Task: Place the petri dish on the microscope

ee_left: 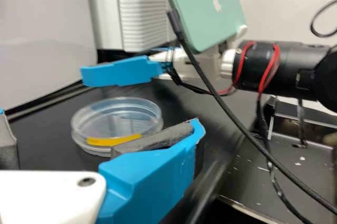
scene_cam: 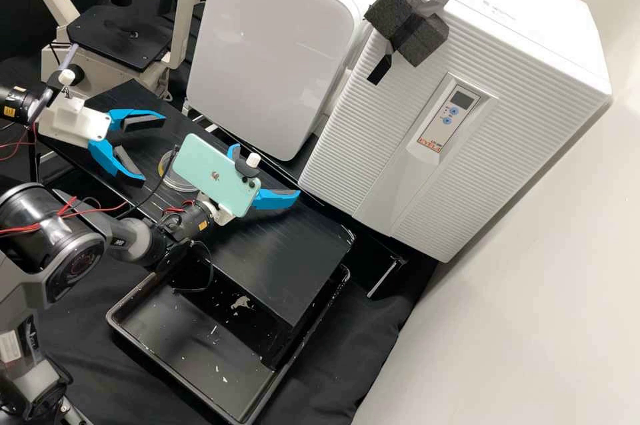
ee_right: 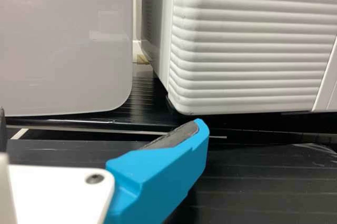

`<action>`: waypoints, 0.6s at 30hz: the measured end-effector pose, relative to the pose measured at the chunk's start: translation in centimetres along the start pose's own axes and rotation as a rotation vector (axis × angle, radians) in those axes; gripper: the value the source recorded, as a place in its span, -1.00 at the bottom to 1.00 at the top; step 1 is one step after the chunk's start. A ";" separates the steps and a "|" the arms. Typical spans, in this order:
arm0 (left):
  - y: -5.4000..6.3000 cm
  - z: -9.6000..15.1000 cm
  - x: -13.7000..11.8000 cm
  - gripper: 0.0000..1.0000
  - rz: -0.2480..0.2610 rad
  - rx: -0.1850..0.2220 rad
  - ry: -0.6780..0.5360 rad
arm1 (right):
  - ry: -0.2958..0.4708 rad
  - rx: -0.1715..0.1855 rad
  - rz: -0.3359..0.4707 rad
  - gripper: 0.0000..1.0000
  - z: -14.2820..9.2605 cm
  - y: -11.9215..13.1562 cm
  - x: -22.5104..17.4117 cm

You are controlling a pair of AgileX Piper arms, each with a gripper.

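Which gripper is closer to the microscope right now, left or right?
Left. The left gripper hangs open, on the microscope's side of the petri dish; the right gripper is beyond the dish, farther from the microscope.

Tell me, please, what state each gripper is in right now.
Left gripper: open, jaws apart, holding nothing.
Right gripper: open too, jaws wide apart, nothing held between them.

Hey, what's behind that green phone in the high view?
Behind the phone, part of a petri dish shows on the black platform, and two blue fingers of the right gripper partly stick out. The phone covers some of the dish and gripper.
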 end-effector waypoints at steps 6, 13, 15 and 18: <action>-0.5 -0.3 1.1 1.00 -0.028 -0.013 0.005 | 0.000 0.000 0.000 1.00 0.0 0.0 0.0; -0.9 -0.7 2.7 1.00 -0.051 -0.026 0.007 | 0.000 0.000 0.000 1.00 0.0 0.0 0.0; -0.9 -0.7 3.0 1.00 -0.049 -0.025 0.003 | 0.000 0.000 0.000 1.00 0.0 0.0 0.0; -0.8 -0.4 3.3 1.00 -0.048 -0.020 -0.006 | 0.000 0.000 0.000 1.00 0.0 0.0 0.0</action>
